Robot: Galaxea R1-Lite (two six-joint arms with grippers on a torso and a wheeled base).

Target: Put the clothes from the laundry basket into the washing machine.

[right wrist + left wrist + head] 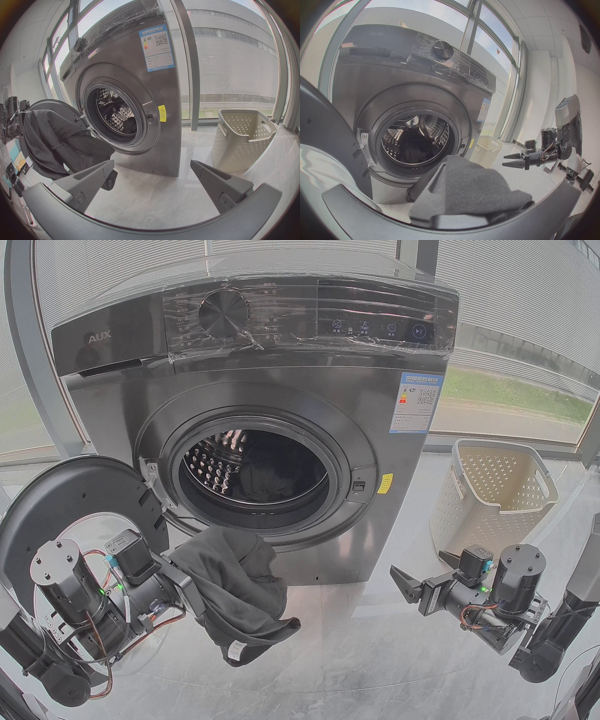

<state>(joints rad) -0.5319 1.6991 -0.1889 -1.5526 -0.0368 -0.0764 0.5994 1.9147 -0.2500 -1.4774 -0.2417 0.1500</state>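
Lower left, the left gripper (185, 594) is clamped on a dark garment (240, 590) below the mouth of the washer (250, 396). Lower right, the right gripper (417, 564) stands apart, near the basket (456, 515).

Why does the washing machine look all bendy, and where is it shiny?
Head view: the wide lens bows the washing machine, and daylight glints on its panel's plastic wrap and drum. Left and right wrist views: edges curve even more, with dark rounded corners.
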